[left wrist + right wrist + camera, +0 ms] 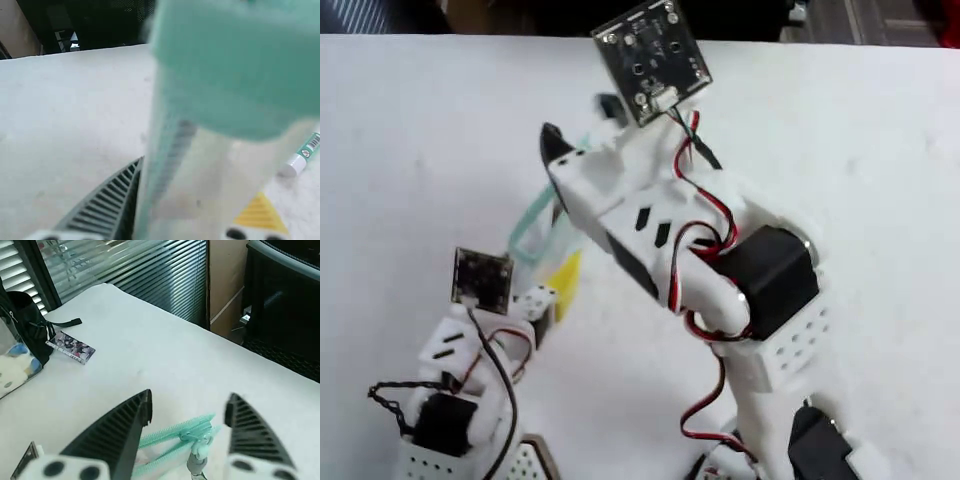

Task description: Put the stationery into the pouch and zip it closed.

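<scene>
The right gripper [190, 397] hangs over the white table [150, 350] with its black ribbed jaws spread apart. Between them lies the pouch's teal zipper [175, 432] with its pull tab [196, 460]. Farther off, a small printed card [70, 346] lies beside a black bag [22, 315].

White printed arms [610, 195], black servo blocks [772, 275], red-and-black cables [706, 214], bare camera boards [652, 58], right hand's [187, 405] ribbed black fingers [115, 432]
</scene>
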